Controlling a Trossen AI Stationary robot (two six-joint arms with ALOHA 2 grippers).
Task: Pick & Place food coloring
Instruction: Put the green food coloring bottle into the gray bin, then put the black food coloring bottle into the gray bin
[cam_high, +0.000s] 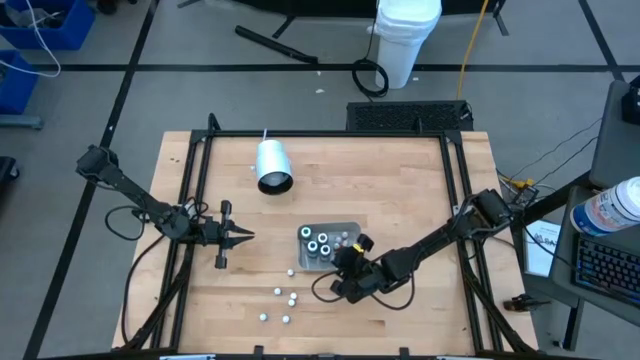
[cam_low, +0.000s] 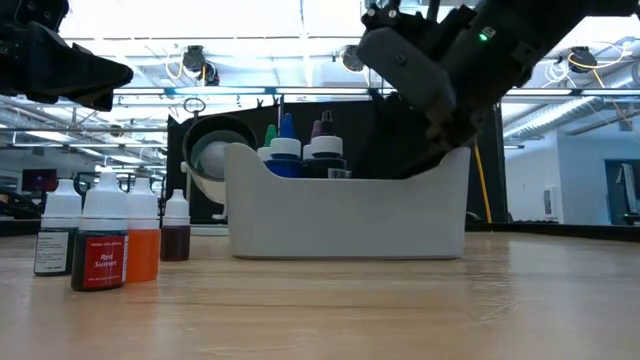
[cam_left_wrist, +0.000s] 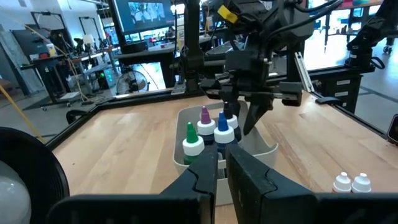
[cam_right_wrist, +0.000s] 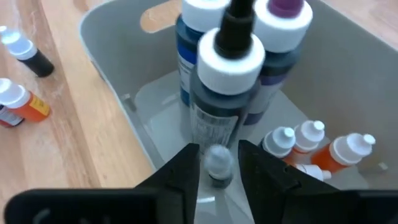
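The right gripper (cam_right_wrist: 217, 167) is hanging inside the tray (cam_right_wrist: 118, 68), fingers open around a small bottle (cam_right_wrist: 217, 163) just before the big bottles (cam_right_wrist: 229, 68). The left gripper (cam_high: 243, 236), fingers together, is waiting well left.

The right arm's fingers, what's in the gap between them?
In the right wrist view, a tiny bottle sits between the right fingers, above the tray floor.

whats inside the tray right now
In the tray stand big bottles with green, blue, purple and black tips, small orange ones beside them. The right gripper has its open fingers around another small bottle there.
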